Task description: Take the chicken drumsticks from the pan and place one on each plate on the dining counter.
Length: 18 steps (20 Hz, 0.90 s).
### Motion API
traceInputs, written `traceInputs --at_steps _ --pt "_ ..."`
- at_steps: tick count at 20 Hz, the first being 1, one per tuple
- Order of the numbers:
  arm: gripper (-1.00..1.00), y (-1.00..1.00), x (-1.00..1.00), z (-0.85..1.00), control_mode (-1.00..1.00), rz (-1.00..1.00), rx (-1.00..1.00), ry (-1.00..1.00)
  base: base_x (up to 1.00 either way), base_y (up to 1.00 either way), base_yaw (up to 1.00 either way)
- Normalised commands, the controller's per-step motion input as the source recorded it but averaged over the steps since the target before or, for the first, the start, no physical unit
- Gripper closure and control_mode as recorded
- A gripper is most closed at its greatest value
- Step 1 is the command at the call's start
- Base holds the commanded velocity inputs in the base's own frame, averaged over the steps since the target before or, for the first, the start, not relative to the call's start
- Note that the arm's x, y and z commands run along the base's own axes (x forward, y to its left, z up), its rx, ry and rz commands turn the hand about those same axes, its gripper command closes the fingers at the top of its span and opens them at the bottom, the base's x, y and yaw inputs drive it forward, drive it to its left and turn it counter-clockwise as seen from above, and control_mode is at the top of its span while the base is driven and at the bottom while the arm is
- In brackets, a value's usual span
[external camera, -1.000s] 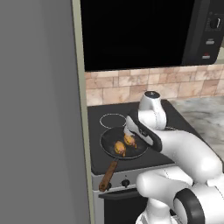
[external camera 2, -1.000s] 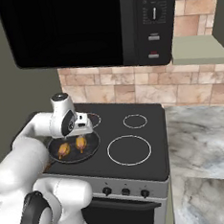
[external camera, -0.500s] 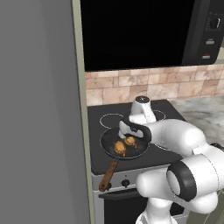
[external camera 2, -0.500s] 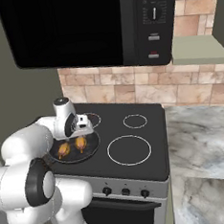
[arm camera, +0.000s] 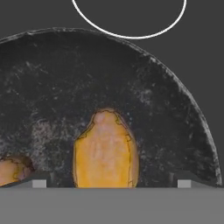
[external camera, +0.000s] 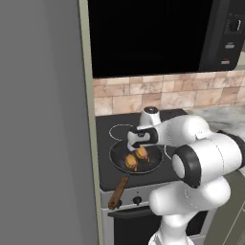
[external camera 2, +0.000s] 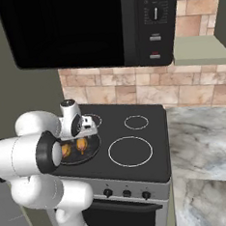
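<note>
Black stovetop point(external camera 2: 137, 151) with the pan point(external camera: 120, 162) on its front-left burner.

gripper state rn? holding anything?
Gripper: open, holding nothing; fingertips straddle one drumstick in the pan.

My arm point(external camera: 201, 158) was glossy white all over, built of fat rounded segments like swollen tubes joined end to end. Between the segments ran dark, near-black rings at the joints; one broad black band showed plainly in the left base view, another circled a big joint point(external camera 2: 43, 157) in the right base view. My wrist ended in a small white cylinder with a grey cap point(external camera: 150, 111) on top. Below it sat my hand, a boxy white-and-dark block point(external camera: 143, 137). My two fingertips point(arm camera: 40, 181) were small pale grey wedges with squared ends. My lower body was the same smooth white.
</note>
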Motion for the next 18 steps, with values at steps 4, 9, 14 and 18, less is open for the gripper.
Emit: traceInputs --at_steps 4,9,14,18 --pt "-1.00 0.00 0.08 -0.47 -1.00 0.01 0.00 0.05 0.00 0.00 0.00" --pt "-1.00 0.00 0.05 -0.55 -1.00 0.01 -0.01 0.07 0.00 0.00 0.00" --pt "-1.00 0.00 0.16 -0.71 -1.00 0.02 -0.01 0.08 0.00 0.00 0.00" --pt "1.00 -0.01 0.01 -0.57 -1.00 0.00 0.00 0.04 0.00 0.00 0.00"
